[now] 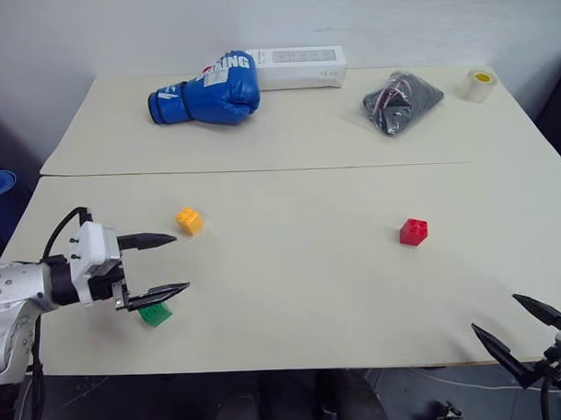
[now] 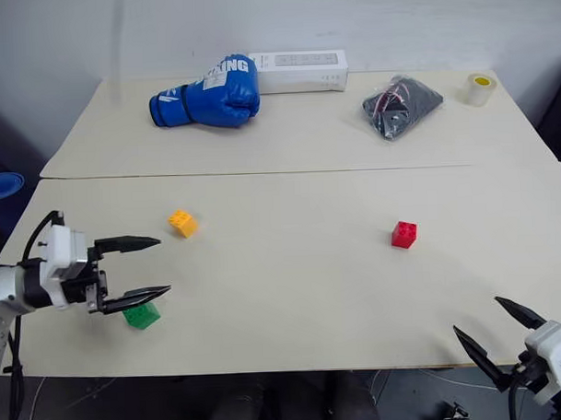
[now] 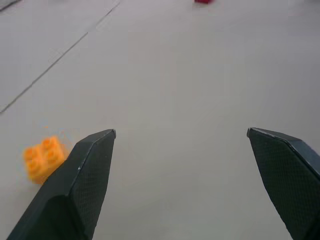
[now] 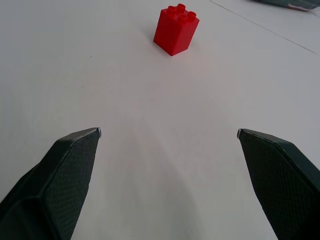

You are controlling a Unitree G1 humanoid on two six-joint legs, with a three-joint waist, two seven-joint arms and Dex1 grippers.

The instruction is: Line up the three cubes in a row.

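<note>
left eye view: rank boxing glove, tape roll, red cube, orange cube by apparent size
1. blue boxing glove, clearly largest
2. tape roll
3. red cube and orange cube: look alike, no ranking between them

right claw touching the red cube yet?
Apart. In the right wrist view the right claw stands open with bare table between its fingertips and the red cube.

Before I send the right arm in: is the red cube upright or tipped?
Upright: the red cube stands on the table, studs on top.
</note>
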